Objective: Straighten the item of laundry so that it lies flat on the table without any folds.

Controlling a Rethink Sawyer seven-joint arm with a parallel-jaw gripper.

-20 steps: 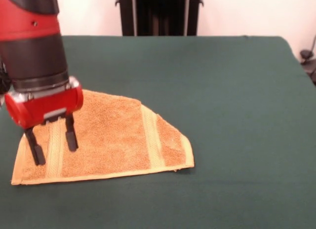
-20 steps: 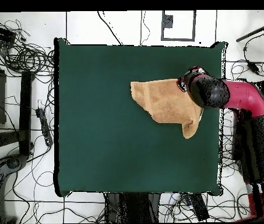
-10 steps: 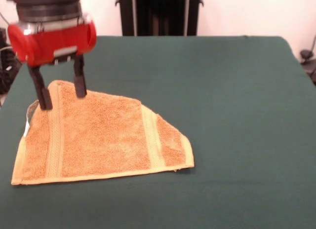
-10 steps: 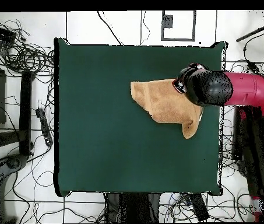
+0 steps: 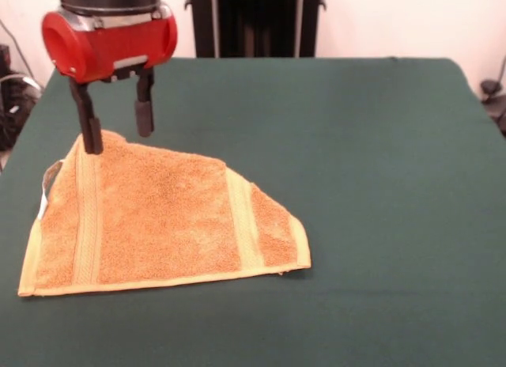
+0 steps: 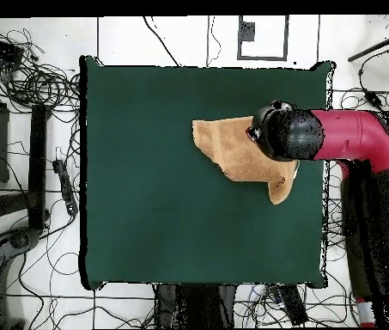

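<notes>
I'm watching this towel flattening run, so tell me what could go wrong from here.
The towel is not flat: its right part looks folded under along a slanted edge, and the open gripper is high above the near left part. Pulling there might drag the whole towel without undoing the fold, or slide it off the nearby table edge.

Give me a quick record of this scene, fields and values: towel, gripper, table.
towel: orange-tan, on the table, not flat; far part folded over, outline slanted, not square
towel bands: two paler stripes, one near each end
gripper: open, empty, high above the towel's near left part
contact: none; fingertips well above the towel
table: dark green cloth
</notes>
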